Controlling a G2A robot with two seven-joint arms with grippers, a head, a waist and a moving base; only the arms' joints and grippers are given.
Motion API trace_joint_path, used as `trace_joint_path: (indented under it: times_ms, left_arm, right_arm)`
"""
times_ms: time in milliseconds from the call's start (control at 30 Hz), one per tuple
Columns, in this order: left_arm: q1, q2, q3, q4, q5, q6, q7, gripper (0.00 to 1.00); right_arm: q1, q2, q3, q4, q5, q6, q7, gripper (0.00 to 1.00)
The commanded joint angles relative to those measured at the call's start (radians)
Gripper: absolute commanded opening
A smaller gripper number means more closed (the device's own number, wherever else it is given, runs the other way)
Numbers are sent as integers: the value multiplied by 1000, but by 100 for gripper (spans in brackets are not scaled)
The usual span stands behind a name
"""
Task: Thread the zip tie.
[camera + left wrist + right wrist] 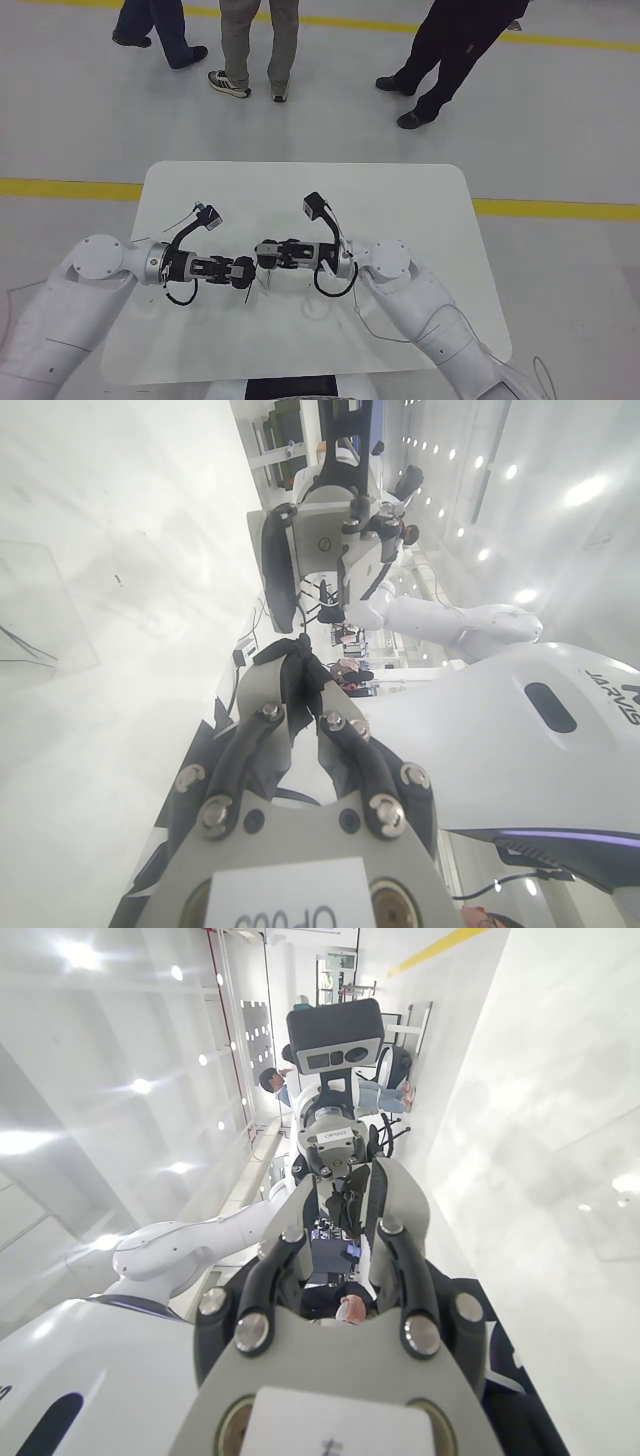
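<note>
Seeing left gripper (299,652) clamped on the black zip tie (301,682), tie running along its fingers toward the right gripper (347,1178), nose-to-nose above mid-table (420,200), right jaws apart around the tip.

From my station I see a white table (420,200) with rounded corners on a pale grey floor (560,120). One yellow line (60,188) on the floor shows on both sides of the table near its far edge, and a second yellow line (350,22) lies well beyond it. On the left wrist feed a piece of clear plastic (35,600) lies on the tabletop, sheet or shallow tray I cannot tell, with a small dark speck (117,579) on the white surface near it. Rows of bright ceiling lights (582,492) shine in the room behind.
</note>
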Motion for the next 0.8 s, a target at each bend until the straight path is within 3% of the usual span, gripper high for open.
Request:
trace_joint_path:
  times_ms: [0,100,367,567,767]
  left_arm:
    - [0,0,0,0,0,0,0,0]
    - [0,0,0,0,0,0,0,0]
    - [0,0,0,0,0,0,0,0]
    - [0,0,0,0,0,0,0,0]
    - [0,0,0,0,0,0,0,0]
  right_arm:
    - [1,0,-2,1,0,0,2,16]
    - [2,0,-3,3,-1,1,4,7]
    - [3,0,-4,2,-6,1,10,9]
    - [4,1,-4,1,-10,3,13,0]
    - [2,1,-4,-3,-20,4,4,0]
